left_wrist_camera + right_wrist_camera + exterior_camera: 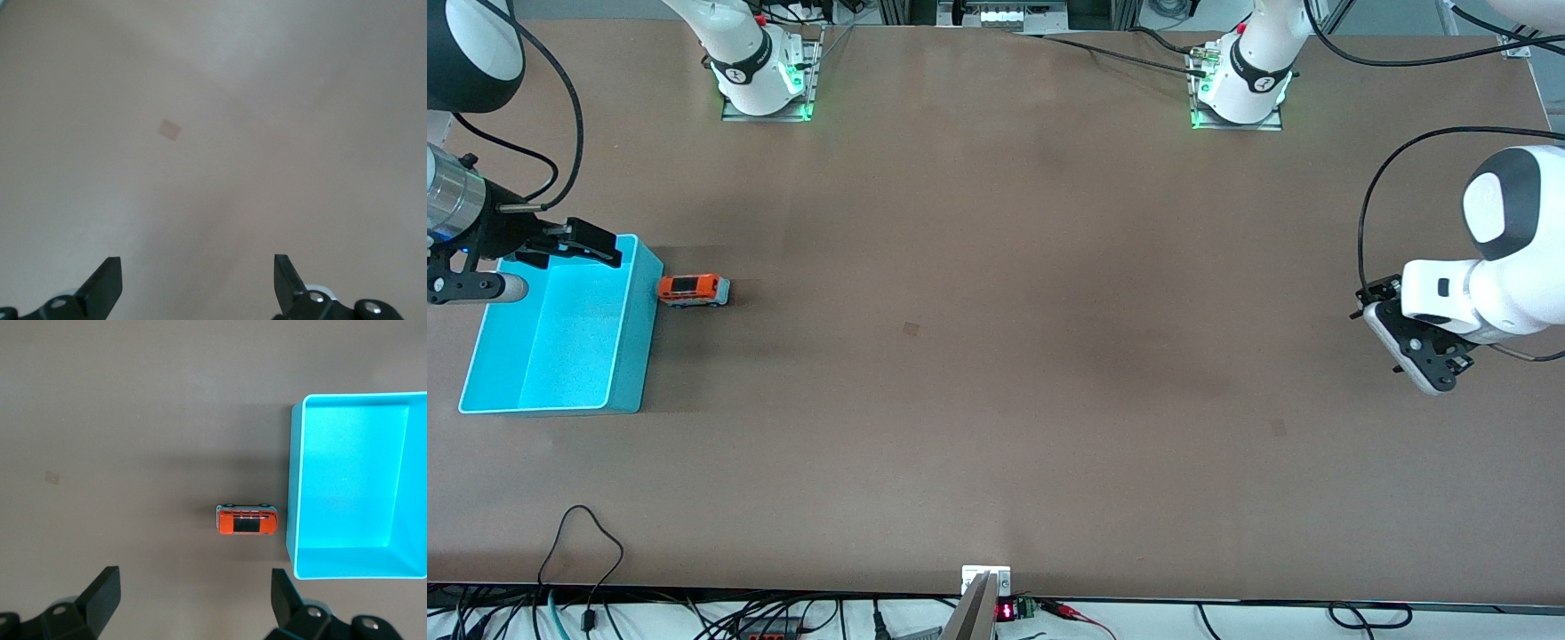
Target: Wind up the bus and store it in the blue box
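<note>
The small orange bus [694, 290] stands on its wheels on the brown table, close beside the long wall of the blue box [636, 338], on the side toward the left arm's end. The right wrist view shows the bus [247, 522] with a thin gap to the box [293, 487], which holds nothing. My right gripper [605, 249] is open and empty, up over the box's corner farther from the front camera; its jaws [195, 587] stand wide apart. My left gripper [1423, 356] is open and empty [198, 270], moving over bare table at the left arm's end.
A small pale patch [911, 329] marks the table's middle and shows in the left wrist view [170, 129]. The arm bases [765, 80] stand along the table edge farthest from the front camera. Cables [587, 551] lie at the edge nearest it.
</note>
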Tool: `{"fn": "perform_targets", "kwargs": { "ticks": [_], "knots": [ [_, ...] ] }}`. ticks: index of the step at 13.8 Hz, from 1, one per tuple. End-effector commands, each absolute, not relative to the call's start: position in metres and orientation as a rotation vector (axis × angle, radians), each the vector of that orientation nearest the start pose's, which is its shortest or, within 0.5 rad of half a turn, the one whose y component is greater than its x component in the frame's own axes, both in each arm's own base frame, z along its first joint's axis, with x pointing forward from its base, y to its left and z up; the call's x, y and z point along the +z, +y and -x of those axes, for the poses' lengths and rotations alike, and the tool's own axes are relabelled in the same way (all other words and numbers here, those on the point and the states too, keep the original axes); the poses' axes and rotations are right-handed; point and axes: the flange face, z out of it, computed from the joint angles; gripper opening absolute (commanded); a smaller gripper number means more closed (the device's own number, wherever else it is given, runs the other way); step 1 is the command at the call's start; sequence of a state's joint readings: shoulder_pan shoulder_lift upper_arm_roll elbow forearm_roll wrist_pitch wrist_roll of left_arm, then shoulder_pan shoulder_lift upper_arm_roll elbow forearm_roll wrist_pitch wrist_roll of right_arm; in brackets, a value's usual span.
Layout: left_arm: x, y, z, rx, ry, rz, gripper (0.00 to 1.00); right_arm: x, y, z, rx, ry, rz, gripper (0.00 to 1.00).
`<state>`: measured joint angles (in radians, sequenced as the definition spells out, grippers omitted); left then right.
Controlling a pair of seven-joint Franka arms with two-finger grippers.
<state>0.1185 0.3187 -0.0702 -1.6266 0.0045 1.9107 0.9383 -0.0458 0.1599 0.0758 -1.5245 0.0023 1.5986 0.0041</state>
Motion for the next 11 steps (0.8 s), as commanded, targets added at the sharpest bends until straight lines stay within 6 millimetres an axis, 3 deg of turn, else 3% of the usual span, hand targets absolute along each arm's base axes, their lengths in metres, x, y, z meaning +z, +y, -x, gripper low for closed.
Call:
{"fn": "perform_targets", "kwargs": {
  "ticks": [1, 4, 7, 8, 11],
  "knots": [
    [0.47, 0.036, -0.656, -0.025, 1.03, 2.983, 1.0, 0.558, 0.018, -0.598, 0.141, -0.062, 3.126, 1.0],
    [0.503, 0.036, -0.654, -0.091, 0.588, 3.09, 1.0, 0.544, 0.021, -0.599, 0.206, -0.069, 3.12, 1.0],
    [0.544, 0.007, -0.635, -0.104, 0.163, 3.139, 1.0, 0.537, 0.039, -0.595, 0.273, -0.117, 3.117, 1.0],
    [0.555, 0.009, -0.63, -0.104, 0.088, 3.142, 1.0, 0.53, 0.041, -0.595, 0.306, -0.157, 3.113, 1.0],
    [0.577, 0.02, -0.614, -0.101, -0.138, 3.237, 1.0, 0.517, 0.034, -0.598, 0.332, -0.529, 3.049, 1.0]
  ]
}}
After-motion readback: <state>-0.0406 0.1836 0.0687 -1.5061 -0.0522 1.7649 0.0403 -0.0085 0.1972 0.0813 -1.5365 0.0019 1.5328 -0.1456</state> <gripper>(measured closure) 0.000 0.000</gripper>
